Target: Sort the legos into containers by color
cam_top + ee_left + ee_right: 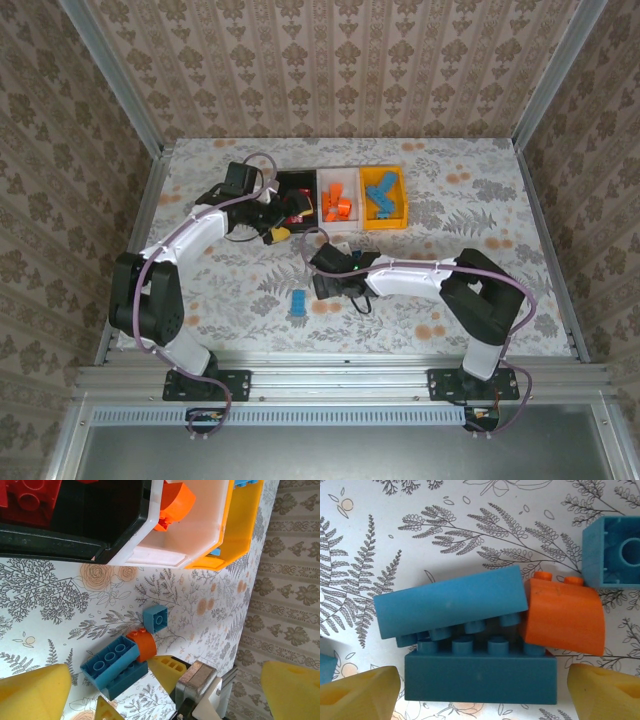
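The containers sit in a row: black bin with red legos, white bin with orange legos, yellow-orange bin with blue ones. In front of them lies a cluster: two long blue legos studs to studs, a curved orange lego and a small blue lego. My right gripper is open, its yellow fingers straddling the lower long blue lego with small gaps on both sides. My left gripper hangs wide open just in front of the black bin, holding nothing.
One more blue lego lies alone on the flowered tabletop, nearer the arm bases. Patterned walls close in the table at the back and sides. The two grippers are close together near the bins.
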You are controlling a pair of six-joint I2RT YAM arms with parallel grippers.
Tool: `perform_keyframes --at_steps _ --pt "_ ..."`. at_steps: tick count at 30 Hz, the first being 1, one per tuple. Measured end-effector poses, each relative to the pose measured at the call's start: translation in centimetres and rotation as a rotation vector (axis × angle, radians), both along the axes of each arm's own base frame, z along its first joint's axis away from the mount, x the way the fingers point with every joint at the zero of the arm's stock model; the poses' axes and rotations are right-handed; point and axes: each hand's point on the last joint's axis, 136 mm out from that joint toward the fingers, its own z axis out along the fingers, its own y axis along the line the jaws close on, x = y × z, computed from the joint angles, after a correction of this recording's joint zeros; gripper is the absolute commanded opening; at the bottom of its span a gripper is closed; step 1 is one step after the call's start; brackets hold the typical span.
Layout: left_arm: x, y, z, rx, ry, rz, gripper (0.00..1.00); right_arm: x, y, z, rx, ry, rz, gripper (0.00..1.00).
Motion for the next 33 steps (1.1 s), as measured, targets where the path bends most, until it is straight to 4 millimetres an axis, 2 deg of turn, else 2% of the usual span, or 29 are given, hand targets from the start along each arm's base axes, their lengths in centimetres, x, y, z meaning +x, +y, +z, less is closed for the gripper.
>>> perform_keyframes --at_steps 4,8,12,15,19,24,28,31,33 --pt "0.0 0.0 0.0 0.0 -0.001 0.0 0.99 0.2 0.5 -0.6 -0.01 0.007 0.003 0.86" --pt "0.0 0.0 0.0 0.002 -0.003 -0.003 0.99 1.1 1.4 -1.0 -0.02 0.002 0.003 0.78" --pt "0.0 0.1 0.0 0.005 -0.003 -0.001 0.99 1.4 1.3 -1.1 -0.037 -0.012 -0.002 0.69" --pt "0.0 0.1 0.0 0.005 -0.004 -0.001 0.99 1.3 1.3 -1.0 -0.048 -0.024 0.002 0.63" --pt "0.1 0.1 0.0 0.005 -0.004 0.0 0.99 0.3 1.0 -0.7 -0.064 -0.031 0.019 0.63" --pt "0.3 0.5 0.0 0.005 -0.004 0.01 0.99 -0.8 0.5 0.6 -0.062 -0.044 0.033 0.63" --pt "0.4 0.6 0.0 0.005 -0.004 0.013 0.99 -0.7 -0.5 2.2 -0.073 -0.077 0.032 0.63" --pt "0.4 0.7 0.0 0.005 -0.004 0.017 0.99 0.7 -1.8 4.4 -0.084 -0.13 0.018 0.63" --pt "0.5 0.7 0.0 0.003 -0.004 0.016 1.0 3.5 -3.7 6.4 -0.08 -0.179 -0.037 0.62"
